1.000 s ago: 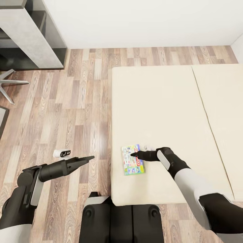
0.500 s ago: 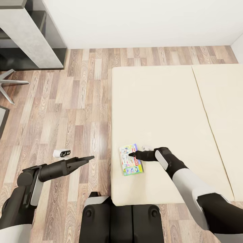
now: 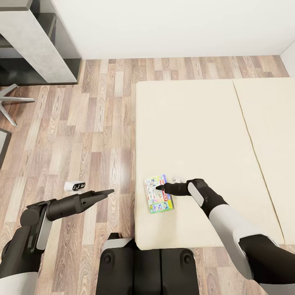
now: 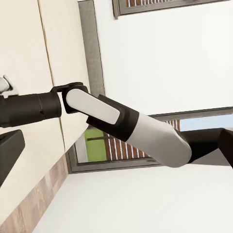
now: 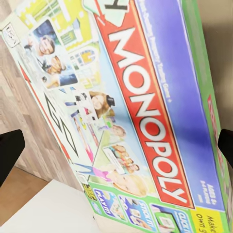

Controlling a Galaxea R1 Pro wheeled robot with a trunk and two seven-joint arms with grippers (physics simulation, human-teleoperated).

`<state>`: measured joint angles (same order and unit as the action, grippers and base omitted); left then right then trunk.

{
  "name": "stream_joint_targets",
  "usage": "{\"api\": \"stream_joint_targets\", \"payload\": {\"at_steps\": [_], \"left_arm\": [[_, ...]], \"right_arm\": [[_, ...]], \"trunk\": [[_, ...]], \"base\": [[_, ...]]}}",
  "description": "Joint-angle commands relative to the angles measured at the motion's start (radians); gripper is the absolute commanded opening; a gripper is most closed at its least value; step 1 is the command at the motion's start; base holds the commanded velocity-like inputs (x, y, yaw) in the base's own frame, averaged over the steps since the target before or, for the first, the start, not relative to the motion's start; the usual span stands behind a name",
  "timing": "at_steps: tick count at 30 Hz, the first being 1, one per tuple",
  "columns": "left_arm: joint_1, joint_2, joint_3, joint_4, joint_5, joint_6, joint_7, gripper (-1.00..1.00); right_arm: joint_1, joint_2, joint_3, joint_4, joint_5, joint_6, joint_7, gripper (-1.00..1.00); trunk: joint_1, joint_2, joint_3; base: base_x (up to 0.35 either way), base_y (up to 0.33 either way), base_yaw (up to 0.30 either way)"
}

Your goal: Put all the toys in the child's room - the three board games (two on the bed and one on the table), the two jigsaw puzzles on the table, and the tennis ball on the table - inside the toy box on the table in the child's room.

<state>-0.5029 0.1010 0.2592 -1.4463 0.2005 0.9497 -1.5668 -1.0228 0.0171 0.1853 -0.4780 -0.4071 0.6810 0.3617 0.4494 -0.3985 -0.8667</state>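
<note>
A colourful Monopoly board game (image 3: pixel 161 203) lies flat on the cream bed (image 3: pixel 196 123), close to the bed's left edge and near its front. My right gripper (image 3: pixel 157 188) rests on top of the box, open. In the right wrist view the box lid (image 5: pixel 141 126) spans the space between the two fingertips (image 5: pixel 9 150). My left gripper (image 3: pixel 110 191) hangs over the wooden floor left of the bed, open and holding nothing. The toy box, the puzzles, the tennis ball and the other games are out of view.
A small white object (image 3: pixel 75 186) lies on the floor just beyond my left gripper. A grey desk unit (image 3: pixel 37 45) stands at the back left, with a chair leg (image 3: pixel 12 100) beside it. My base (image 3: pixel 147 266) stands against the bed's front edge.
My right gripper has shifted slightly left, and the board game has slid with it toward the bed's left edge. The left arm has stayed put.
</note>
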Motion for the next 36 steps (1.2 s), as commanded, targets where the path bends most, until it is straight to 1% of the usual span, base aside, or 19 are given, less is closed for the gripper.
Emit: {"api": "stream_joint_targets", "payload": {"at_steps": [1, 2, 3, 4, 5, 9, 36], "left_arm": [[0.000, 0.000, 0.000, 0.000, -0.001, 0.011, -0.004, 1.00], [0.000, 0.000, 0.000, 0.000, -0.001, 0.011, -0.004, 1.00], [0.000, 0.000, 0.000, 0.000, -0.001, 0.011, -0.004, 1.00], [0.000, 0.000, 0.000, 0.000, -0.001, 0.011, -0.004, 1.00], [0.000, 0.000, 0.000, 0.000, -0.001, 0.011, -0.004, 1.00], [0.000, 0.000, 0.000, 0.000, -0.001, 0.011, -0.004, 1.00], [0.000, 0.001, 0.000, 0.000, -0.001, 0.011, -0.004, 1.00]], "right_arm": [[0.000, 0.001, 0.002, -0.001, 0.000, 0.003, 0.002, 1.00], [0.000, 0.003, 0.002, -0.001, 0.000, 0.003, 0.002, 1.00], [0.000, 0.015, 0.002, -0.001, 0.000, 0.004, 0.002, 1.00], [0.000, 0.020, 0.002, -0.001, 0.000, 0.004, 0.002, 1.00], [0.000, 0.033, 0.003, -0.001, 0.001, 0.004, 0.003, 1.00], [0.000, 0.047, 0.003, -0.001, 0.001, 0.005, 0.002, 1.00], [0.000, 0.046, 0.006, -0.001, 0.002, 0.003, 0.003, 1.00]], "trunk": [[0.001, -0.002, -0.001], [0.001, -0.002, -0.001], [0.001, -0.002, -0.001], [0.001, -0.002, -0.001], [0.001, -0.002, -0.001], [0.001, -0.002, -0.001], [0.001, -0.002, -0.001]], "base": [[0.000, 0.000, 0.000], [0.000, 0.000, 0.000], [0.000, 0.000, 0.000], [0.000, 0.000, 0.000], [0.000, 0.000, 0.000], [0.000, 0.000, 0.000], [0.000, 0.000, 0.000]]}}
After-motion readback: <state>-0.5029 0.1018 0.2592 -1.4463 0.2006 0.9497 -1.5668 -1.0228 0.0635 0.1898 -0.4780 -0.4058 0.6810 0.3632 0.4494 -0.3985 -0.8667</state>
